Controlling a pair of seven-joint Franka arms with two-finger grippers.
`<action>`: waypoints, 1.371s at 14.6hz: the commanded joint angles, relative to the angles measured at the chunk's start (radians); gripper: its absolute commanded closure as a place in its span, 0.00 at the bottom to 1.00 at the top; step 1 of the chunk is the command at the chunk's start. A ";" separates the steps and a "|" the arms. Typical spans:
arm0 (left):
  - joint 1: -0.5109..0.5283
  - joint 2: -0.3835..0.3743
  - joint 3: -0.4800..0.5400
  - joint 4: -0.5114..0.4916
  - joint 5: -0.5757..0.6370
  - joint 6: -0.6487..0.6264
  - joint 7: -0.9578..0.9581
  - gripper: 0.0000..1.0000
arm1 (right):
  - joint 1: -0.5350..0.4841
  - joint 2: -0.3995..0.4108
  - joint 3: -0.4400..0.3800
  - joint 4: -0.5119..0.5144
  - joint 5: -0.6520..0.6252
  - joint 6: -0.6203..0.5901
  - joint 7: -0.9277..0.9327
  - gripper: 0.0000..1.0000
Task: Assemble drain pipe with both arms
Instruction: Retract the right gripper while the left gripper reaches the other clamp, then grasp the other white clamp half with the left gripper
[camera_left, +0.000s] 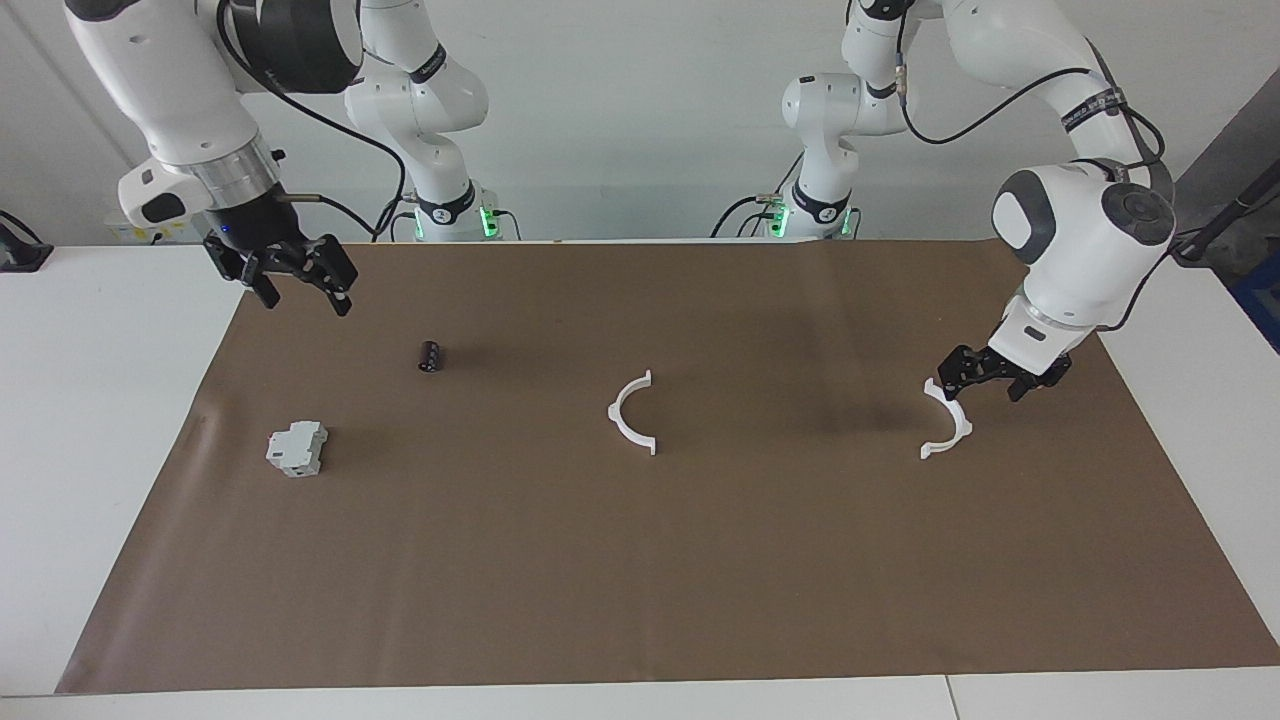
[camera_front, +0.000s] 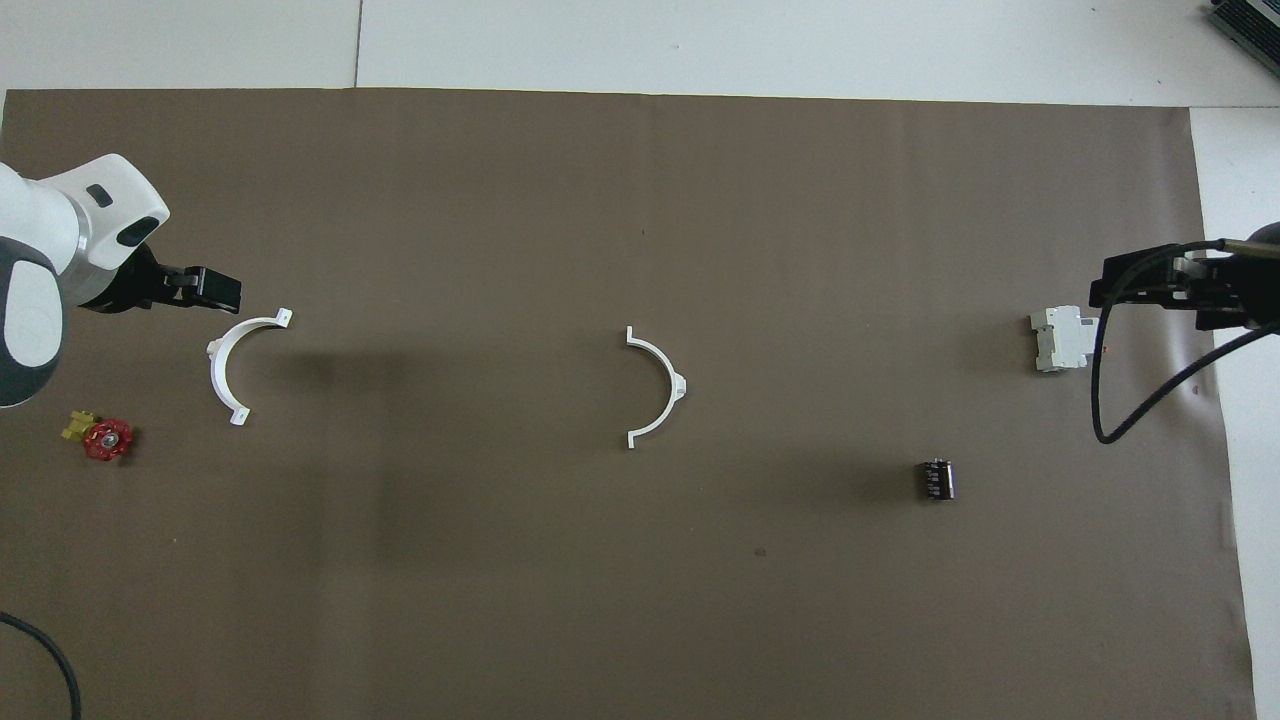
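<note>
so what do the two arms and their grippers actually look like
Both arms are glossy white and jointed, with dark grey round joint caps and black bands bearing small white lettering. Black cables run along the links. Green lights glow at the bases. The left gripper and the right gripper are black and two-fingered, each below a silver wrist ring.

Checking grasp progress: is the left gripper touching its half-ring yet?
No: in the facing view the left gripper overlaps the half-ring's upper end, but it is still well above it.
</note>
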 joint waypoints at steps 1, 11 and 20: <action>0.020 -0.033 -0.007 -0.087 0.007 0.089 0.050 0.00 | -0.021 -0.008 0.012 0.009 -0.002 -0.040 -0.030 0.00; 0.043 -0.001 -0.009 -0.262 0.004 0.370 0.083 0.00 | -0.021 0.000 0.021 0.015 -0.041 -0.043 -0.041 0.00; 0.049 0.012 -0.007 -0.380 0.004 0.532 0.078 0.00 | -0.015 -0.011 0.018 -0.005 -0.123 -0.031 -0.041 0.00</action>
